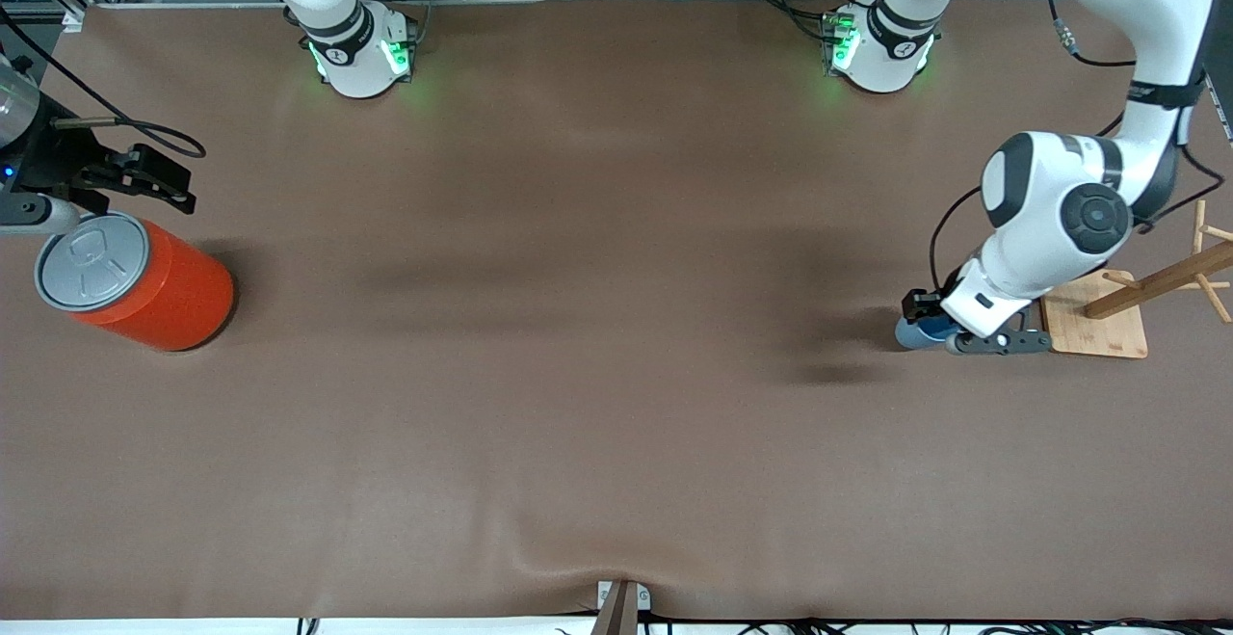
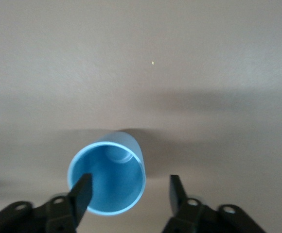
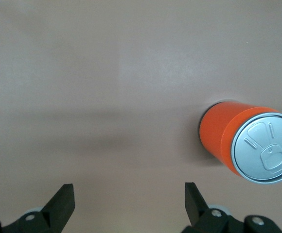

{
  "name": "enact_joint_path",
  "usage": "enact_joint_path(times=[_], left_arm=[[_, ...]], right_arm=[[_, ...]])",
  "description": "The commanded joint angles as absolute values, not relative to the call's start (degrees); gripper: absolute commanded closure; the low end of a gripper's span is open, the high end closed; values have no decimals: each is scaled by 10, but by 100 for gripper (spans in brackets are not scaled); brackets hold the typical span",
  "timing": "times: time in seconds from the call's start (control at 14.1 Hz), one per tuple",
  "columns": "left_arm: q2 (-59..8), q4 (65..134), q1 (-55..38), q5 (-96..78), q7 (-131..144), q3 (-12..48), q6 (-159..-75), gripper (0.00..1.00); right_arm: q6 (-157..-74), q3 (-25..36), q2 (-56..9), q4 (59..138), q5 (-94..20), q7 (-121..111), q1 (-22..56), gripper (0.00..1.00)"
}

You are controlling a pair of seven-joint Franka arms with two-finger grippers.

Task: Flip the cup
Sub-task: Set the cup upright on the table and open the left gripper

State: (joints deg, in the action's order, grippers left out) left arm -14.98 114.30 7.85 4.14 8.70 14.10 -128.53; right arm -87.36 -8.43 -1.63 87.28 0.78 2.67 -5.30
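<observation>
The left tool (image 2: 129,190) hangs open, both fingers above the upright cup's (image 2: 107,179) rim. The cup looks light, stiff and slick; pinching its wall suits. The right tool (image 3: 129,203) waits open near the orange canister (image 1: 144,283).

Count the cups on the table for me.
1. The cup stands upright, mouth up, at the left arm's end of the table, beside the wooden board, under the open left gripper. None seem hidden.
</observation>
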Motion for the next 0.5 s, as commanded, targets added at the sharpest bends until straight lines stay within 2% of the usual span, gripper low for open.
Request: enact_joint_path(times=[0.0,0.21,0.43], left_arm=[[-137,1036,87,55,79,151,-1160,0],[-137,919,89,48,32,151,-1081,0],[-117,868,88,47,38,149,-993,0]], right_arm=[[-879,-86,-16,868,11,32,-55,0],[-882,-86,-17,869,11,31,-50,0],[-887,-90,-17,870,11,31,-34,0]])
